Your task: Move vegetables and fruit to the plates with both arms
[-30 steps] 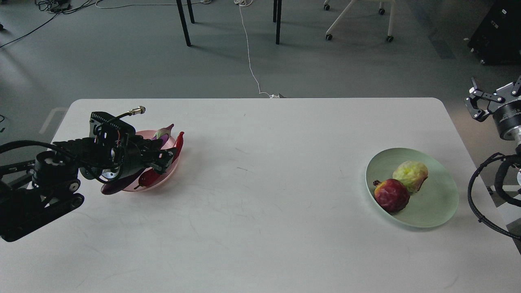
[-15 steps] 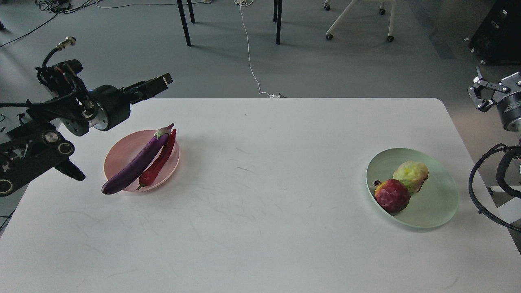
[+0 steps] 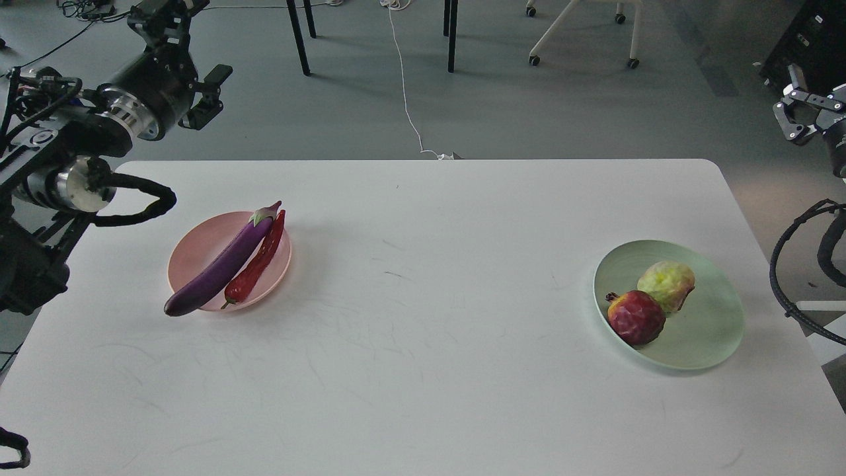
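Observation:
The purple eggplant and the red chili pepper lie side by side across the pale pink plate at the table's left; the eggplant's tip hangs over the front rim. The dark red pomegranate and the yellow-green fruit sit touching on the mint green plate at the right. My left gripper is open and empty, raised beyond the table's far left corner. My right gripper is at the right edge, off the table, one finger splayed out, partly cut off, holding nothing.
The white table has rounded far corners. A black cable loop hangs from my right arm beside the green plate. Chair and table legs and a white cord are on the floor beyond.
My left gripper has let go over the pink plate, leaving the eggplant and chili on it, and risen up and back to the far left. My right gripper has lifted and drifted right.

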